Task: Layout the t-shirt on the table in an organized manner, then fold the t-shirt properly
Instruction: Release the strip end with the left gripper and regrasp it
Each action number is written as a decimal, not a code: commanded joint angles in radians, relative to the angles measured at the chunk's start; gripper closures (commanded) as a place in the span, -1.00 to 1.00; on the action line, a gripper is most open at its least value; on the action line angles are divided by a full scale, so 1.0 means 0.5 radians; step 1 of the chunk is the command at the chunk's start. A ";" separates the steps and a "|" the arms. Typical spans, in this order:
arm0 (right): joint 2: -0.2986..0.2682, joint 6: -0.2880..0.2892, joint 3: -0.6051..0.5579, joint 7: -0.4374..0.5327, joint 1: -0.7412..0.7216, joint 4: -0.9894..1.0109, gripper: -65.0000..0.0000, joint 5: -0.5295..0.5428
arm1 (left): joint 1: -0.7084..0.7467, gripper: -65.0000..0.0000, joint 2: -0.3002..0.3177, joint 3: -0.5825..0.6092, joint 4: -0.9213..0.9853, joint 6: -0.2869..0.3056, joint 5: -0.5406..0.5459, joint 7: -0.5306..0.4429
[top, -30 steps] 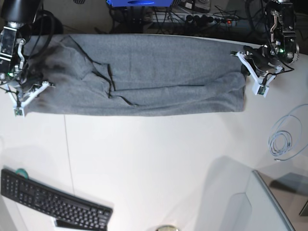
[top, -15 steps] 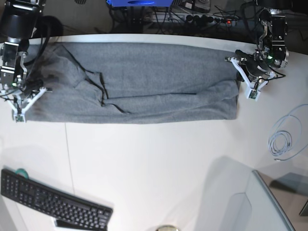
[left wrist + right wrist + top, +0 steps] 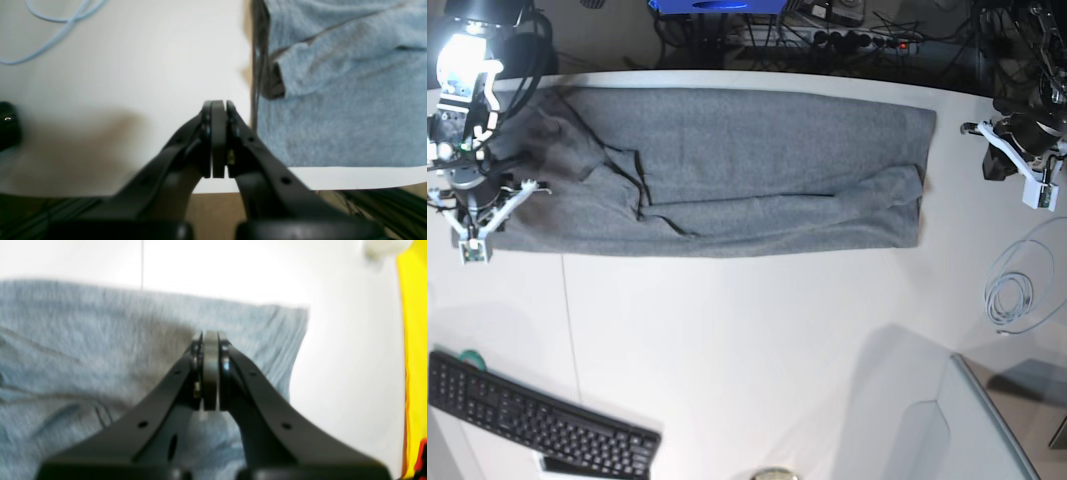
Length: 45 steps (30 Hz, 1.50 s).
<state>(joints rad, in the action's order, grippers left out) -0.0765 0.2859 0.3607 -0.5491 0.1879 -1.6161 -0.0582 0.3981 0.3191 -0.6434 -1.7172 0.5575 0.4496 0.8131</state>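
The grey t-shirt (image 3: 727,170) lies stretched as a long band across the far side of the white table (image 3: 747,340), with folds near its left end. In the left wrist view my left gripper (image 3: 218,104) is shut and holds nothing, over bare table just beside the t-shirt's (image 3: 333,100) end. From the base view it (image 3: 1027,170) is off the cloth's right edge. My right gripper (image 3: 210,336) is shut above the t-shirt (image 3: 83,340), with no cloth visible between the pads. It (image 3: 472,225) hangs at the shirt's left end.
A black keyboard (image 3: 537,420) lies at the front left. A coiled pale cable (image 3: 1012,295) rests at the right, with a grey shape (image 3: 947,430) at the front right. The table's far edge (image 3: 367,176) runs right behind the shirt. Something yellow (image 3: 413,356) borders the right wrist view.
My left gripper has drawn away to the right, off the shirt's end. The shirt's right end lies much as before. The right gripper has stayed at the left end.
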 commanded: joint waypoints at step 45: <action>0.096 -0.006 0.004 0.044 0.101 -0.037 1.00 0.004 | -0.657 1.00 -0.149 0.463 1.426 0.281 0.063 -0.670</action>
<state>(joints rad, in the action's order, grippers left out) -0.0196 0.2855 0.3599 -0.5457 0.2466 -1.6157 -0.0578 0.0860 0.2337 -0.4114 -0.9943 0.7082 0.4976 0.4648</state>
